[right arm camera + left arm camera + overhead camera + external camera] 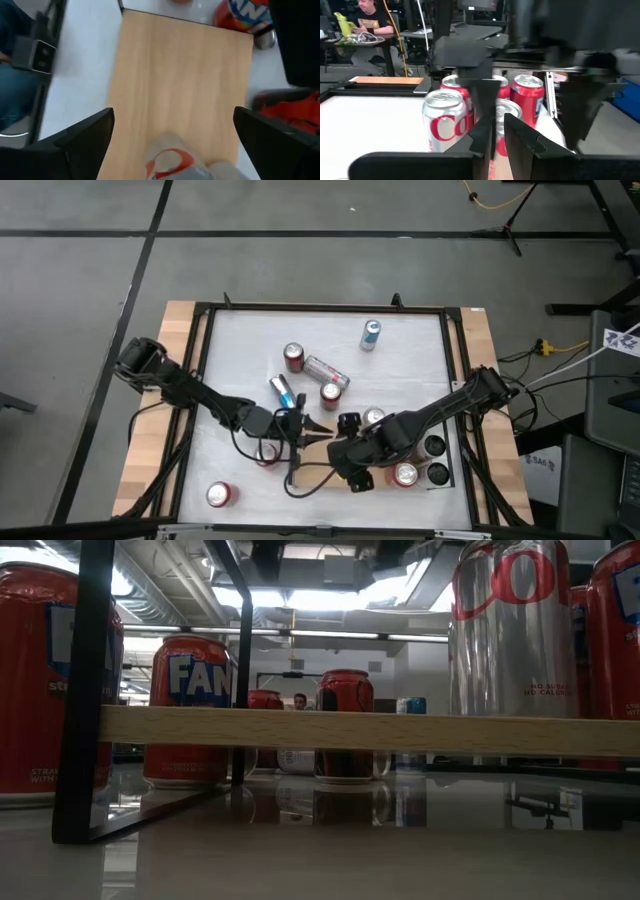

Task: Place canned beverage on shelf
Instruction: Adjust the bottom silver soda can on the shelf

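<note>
The shelf [180, 75], a light-brown wooden board with a black rail [85, 690] at its end, lies below my right gripper [172, 115]. That gripper [358, 470] points steeply down and is open, and a silver can with a red mark [172, 160] stands low between its fingers, apart from both. A tall silver can [515, 630] stands on the board in the low view. My left gripper [322, 430] is shut and level at mid-table. It points at a silver can [442, 122] with red cans behind it, and it holds nothing.
Loose cans dot the white tabletop: a blue one [371, 335] far back, red ones [293, 357] [330, 395], a silver one lying down [326, 370], and a red one [221, 495] near the front left. An orange-labelled can [245, 12] stands beyond the board's far end.
</note>
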`<action>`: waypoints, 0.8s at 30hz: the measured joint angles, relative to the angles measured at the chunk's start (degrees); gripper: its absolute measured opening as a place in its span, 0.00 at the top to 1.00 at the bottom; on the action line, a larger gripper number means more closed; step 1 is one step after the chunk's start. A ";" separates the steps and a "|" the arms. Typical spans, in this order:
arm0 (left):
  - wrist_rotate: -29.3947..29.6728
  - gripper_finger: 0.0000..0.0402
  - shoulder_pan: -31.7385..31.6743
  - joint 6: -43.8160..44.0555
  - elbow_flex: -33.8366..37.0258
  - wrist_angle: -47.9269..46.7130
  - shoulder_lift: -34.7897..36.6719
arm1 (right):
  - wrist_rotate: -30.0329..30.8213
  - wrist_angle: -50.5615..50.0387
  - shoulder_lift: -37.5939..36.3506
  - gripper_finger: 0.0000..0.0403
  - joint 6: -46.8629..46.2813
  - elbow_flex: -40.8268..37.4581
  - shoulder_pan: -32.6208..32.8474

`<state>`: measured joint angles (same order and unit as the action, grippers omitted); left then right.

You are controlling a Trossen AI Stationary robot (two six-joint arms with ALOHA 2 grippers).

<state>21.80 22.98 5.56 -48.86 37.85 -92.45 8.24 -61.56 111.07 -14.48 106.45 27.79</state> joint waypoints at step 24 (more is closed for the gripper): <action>3.30 0.89 1.95 0.00 0.00 -1.65 0.70 | 6.31 -10.95 0.72 0.01 -0.48 -0.04 0.00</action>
<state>25.10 24.93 5.56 -48.86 36.20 -91.74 14.55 -72.51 111.80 -14.96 106.41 27.79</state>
